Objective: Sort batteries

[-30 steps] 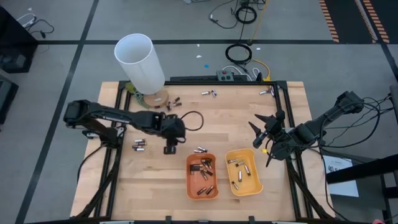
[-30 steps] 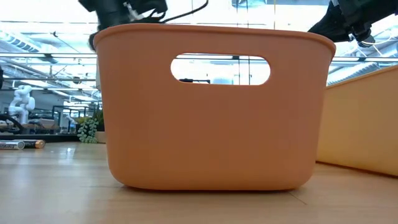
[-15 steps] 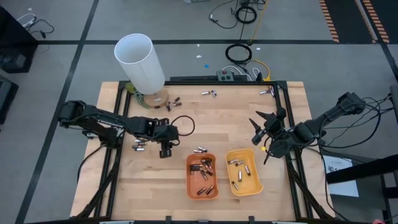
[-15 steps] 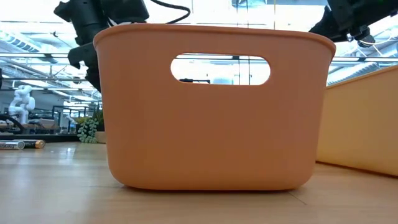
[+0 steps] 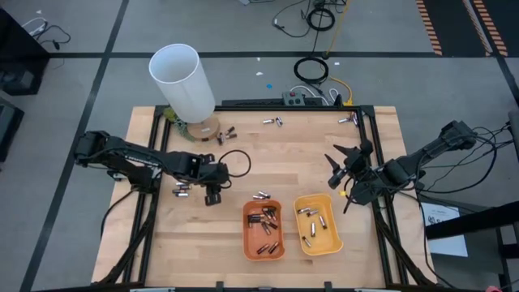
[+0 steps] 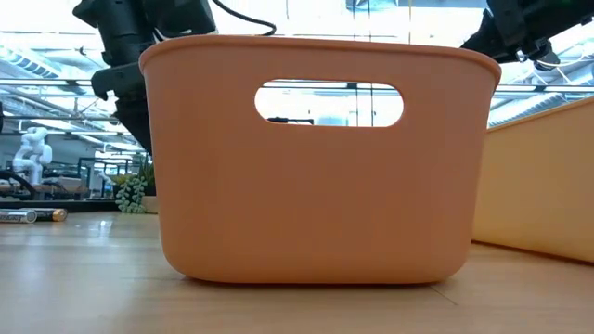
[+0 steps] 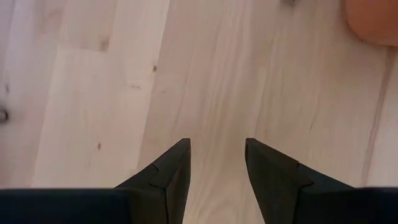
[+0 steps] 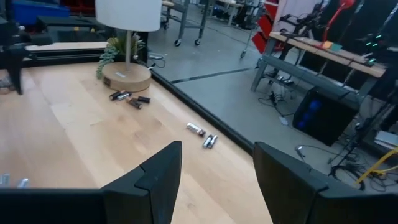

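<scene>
Overhead, the table [image 5: 300, 154] carries an orange tray [image 5: 264, 230] and a yellow tray [image 5: 318, 224] side by side near its front edge, each with batteries [image 5: 266, 227] lying inside. More cells lie loose on the wood: a pair just behind the orange tray, a few by the left gripper [image 5: 212, 195], some at the base of the white tube [image 5: 183, 83] at the far left, and others along the far edge. The left gripper sits low over the wood left of the orange tray, beside the loose cells at its left. The right gripper [image 5: 339, 169] hangs at the right edge, behind the yellow tray, fingers spread and empty.

Low down, the orange tray [image 6: 311, 158] fills the middle, the yellow tray [image 6: 543, 186] at right. The left arm shows dark behind the tray's upper left corner. Two batteries [image 6: 28, 215] lie far left on the wood.

At the left wrist, both fingers [image 7: 168, 177] stand apart over bare wood, holding nothing; an orange tray corner [image 7: 373, 22] shows beyond.

At the right wrist, the fingers [image 8: 155, 180] are parted and empty, with batteries [image 8: 202, 135] scattered near the table's far edge and the tube's round base [image 8: 127, 78].
</scene>
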`<action>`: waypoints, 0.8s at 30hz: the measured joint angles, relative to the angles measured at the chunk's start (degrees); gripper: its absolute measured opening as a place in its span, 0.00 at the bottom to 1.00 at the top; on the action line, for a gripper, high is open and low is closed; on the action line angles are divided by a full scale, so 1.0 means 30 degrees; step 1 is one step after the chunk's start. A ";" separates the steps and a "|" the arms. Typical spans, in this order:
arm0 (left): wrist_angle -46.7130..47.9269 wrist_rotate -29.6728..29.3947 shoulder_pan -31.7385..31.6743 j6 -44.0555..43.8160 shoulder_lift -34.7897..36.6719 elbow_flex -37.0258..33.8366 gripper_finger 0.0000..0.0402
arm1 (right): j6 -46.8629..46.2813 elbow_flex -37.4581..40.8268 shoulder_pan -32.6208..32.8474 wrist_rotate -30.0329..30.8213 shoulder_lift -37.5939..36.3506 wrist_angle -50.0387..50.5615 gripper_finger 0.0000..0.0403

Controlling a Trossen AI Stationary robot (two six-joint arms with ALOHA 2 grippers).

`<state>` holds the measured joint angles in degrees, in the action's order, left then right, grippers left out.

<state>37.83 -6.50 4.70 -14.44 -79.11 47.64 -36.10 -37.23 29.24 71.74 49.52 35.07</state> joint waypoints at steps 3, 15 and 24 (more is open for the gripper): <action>0.1427 -0.0305 0.0146 -0.0620 0.0000 -0.0017 0.40 | 0.0244 0.0000 -0.0275 0.0398 0.0000 -0.0022 0.48; 0.5786 0.0638 0.1077 -0.4100 0.0000 -0.0991 0.40 | 0.0269 0.0000 -0.0635 -0.0671 0.0000 -0.0036 0.48; 0.5068 -0.0350 0.1236 -0.3862 0.0000 -0.0991 0.40 | 0.0342 0.0000 -0.0635 -0.0952 0.0000 0.0289 0.48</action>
<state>53.03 -7.55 8.40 -26.02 -79.11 44.66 -35.07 -37.23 27.33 68.88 49.52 35.94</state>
